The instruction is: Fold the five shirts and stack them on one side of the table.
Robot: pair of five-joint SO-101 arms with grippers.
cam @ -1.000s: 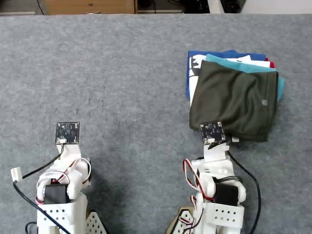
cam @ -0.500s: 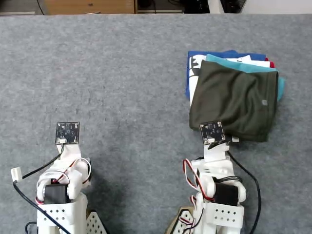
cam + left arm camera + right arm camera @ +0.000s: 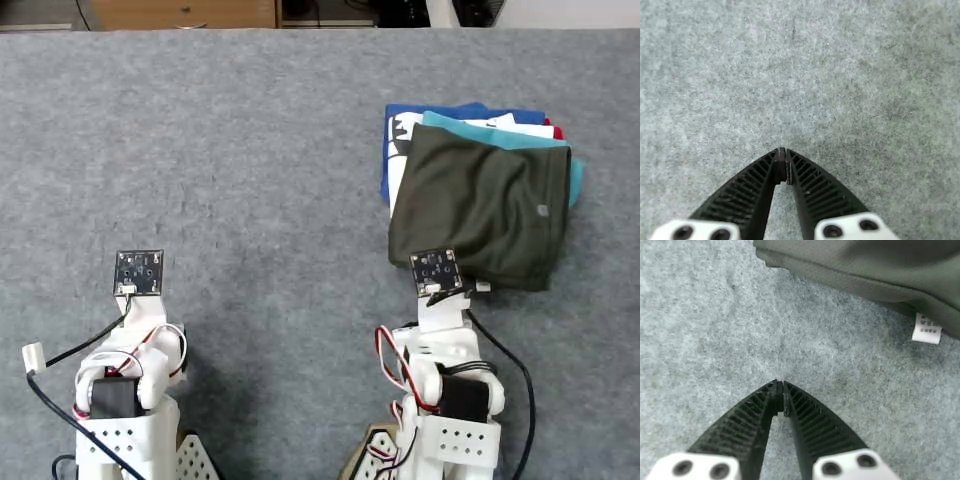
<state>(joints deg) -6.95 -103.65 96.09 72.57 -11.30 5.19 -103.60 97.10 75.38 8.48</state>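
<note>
Shirts [image 3: 478,190] are recorded as one folded stack on the right half of the table [image 3: 250,150], directly ahead of the right arm [image 3: 440,345].

The right gripper [image 3: 780,397] is seen with its jaws closed tip to tip and nothing held. It is poised over bare grey surface, just short of the stack's near edge. The near hem of the dark olive shirt [image 3: 865,265] is seen just beyond the tips, apart from them, with a small white label [image 3: 926,329] sticking out from under it.

The left gripper [image 3: 781,165] is likewise closed and empty, over bare grey surface on the left half of the table. It is well apart from the stack.

Stack order as visible from above:
- The dark olive shirt is laid on top, slightly skewed.
- A teal shirt [image 3: 500,138] and a white shirt [image 3: 398,178] are exposed at its far and left edges.
- A blue shirt [image 3: 394,122] shows at the far left corner.
- A red sliver [image 3: 558,131] shows at the far right corner.

The left arm [image 3: 135,335] is noted at the near edge.
</note>
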